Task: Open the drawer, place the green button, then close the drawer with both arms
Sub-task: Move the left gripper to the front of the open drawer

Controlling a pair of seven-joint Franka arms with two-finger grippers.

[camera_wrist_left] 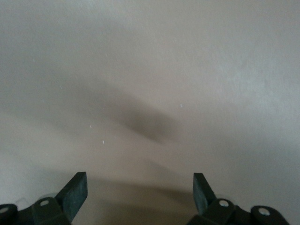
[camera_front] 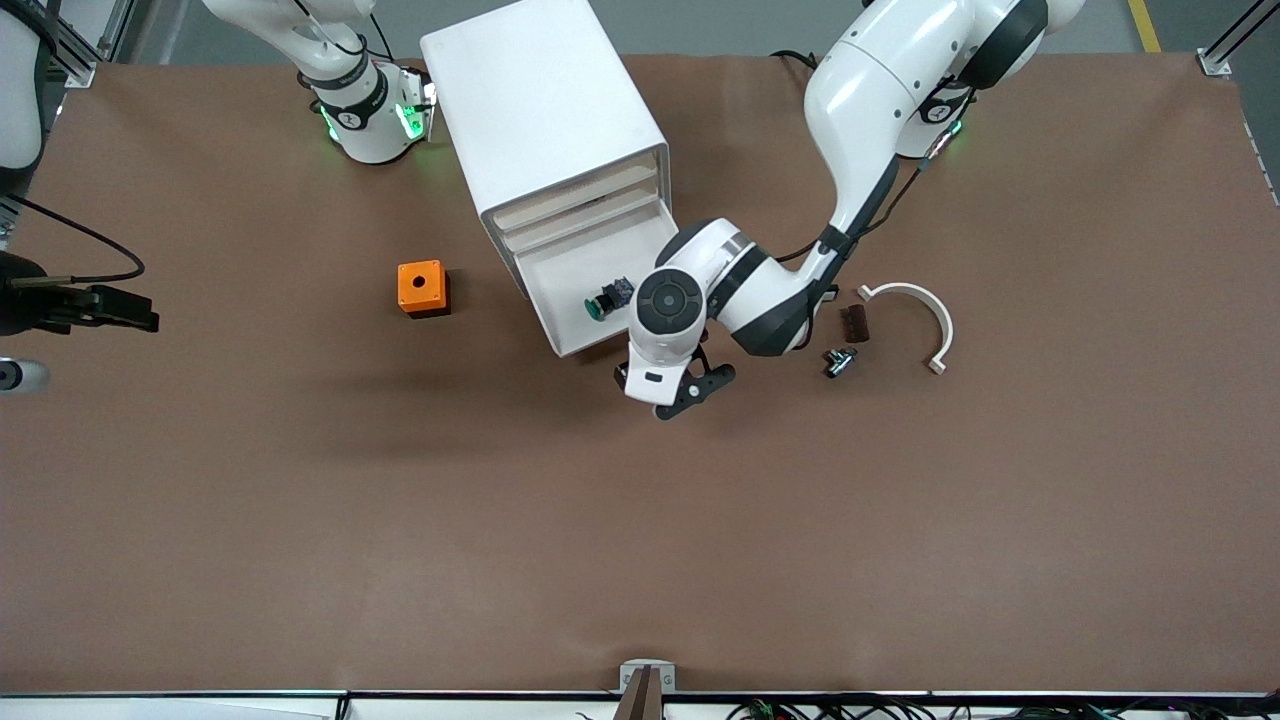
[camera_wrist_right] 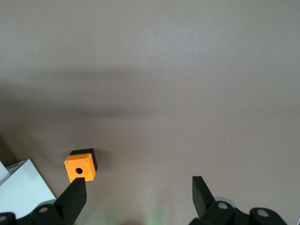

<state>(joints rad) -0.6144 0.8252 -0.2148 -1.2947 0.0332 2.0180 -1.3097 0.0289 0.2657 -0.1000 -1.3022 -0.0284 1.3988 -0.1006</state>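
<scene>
The white drawer cabinet (camera_front: pixel 545 110) stands near the arms' bases, and its bottom drawer (camera_front: pixel 560 275) is pulled open. The button (camera_front: pixel 603 300), black-bodied with a green cap, lies on its side in the open drawer. My left gripper (camera_front: pixel 693 392) hangs low over bare table just past the drawer's front corner. It is open and empty, and its wrist view (camera_wrist_left: pixel 139 187) shows only brown table. My right gripper (camera_wrist_right: pixel 138 187) is open and empty, held high well away from the cabinet. In the front view its fingers are in sight near the left edge.
An orange box with a hole (camera_front: pixel 423 288) sits toward the right arm's end and also shows in the right wrist view (camera_wrist_right: pixel 80 167). A white curved part (camera_front: pixel 925 310), a dark brown block (camera_front: pixel 855 322) and a small black-and-silver part (camera_front: pixel 838 362) lie beside the left arm.
</scene>
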